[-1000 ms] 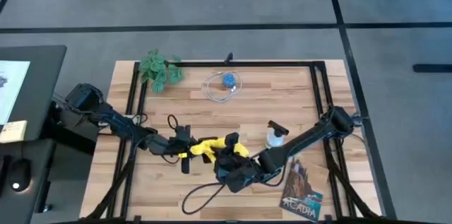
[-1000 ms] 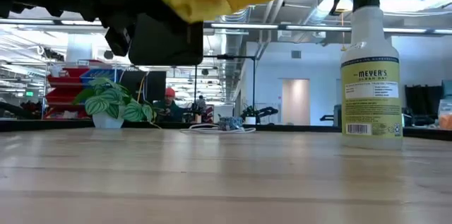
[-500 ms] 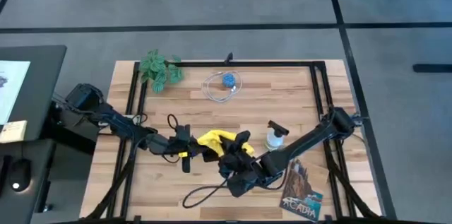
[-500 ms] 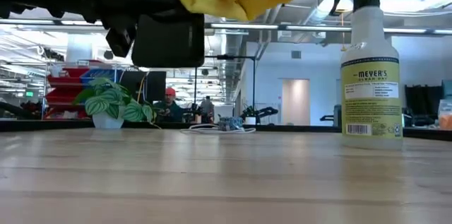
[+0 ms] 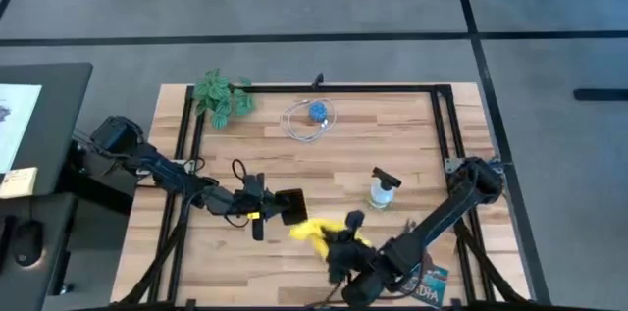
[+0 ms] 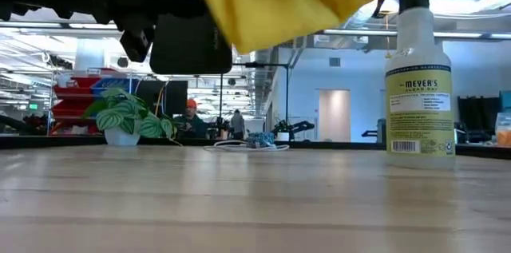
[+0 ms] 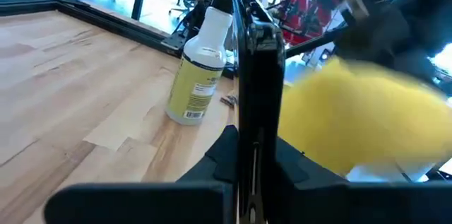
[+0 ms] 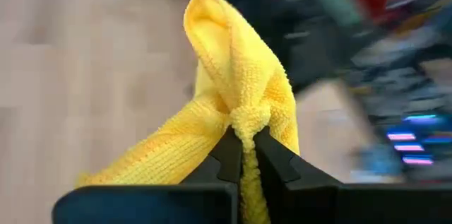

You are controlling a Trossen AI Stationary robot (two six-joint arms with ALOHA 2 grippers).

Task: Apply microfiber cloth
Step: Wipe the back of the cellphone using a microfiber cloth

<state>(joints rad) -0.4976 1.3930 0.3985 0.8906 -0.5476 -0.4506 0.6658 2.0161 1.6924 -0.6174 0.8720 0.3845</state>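
The wooden counter (image 5: 324, 154) carries a spray bottle (image 5: 382, 190), a potted plant (image 5: 222, 96) and a dark booklet (image 5: 420, 270); above its near side the right claw (image 8: 242, 148) is clenched on a bunched fold of the yellow microfiber cloth (image 5: 316, 231), held off the boards just beside the black smartphone (image 7: 256, 75); the left claw (image 5: 276, 206) grips that smartphone on edge, upright, above the counter, its fingers clamped on the left edge.
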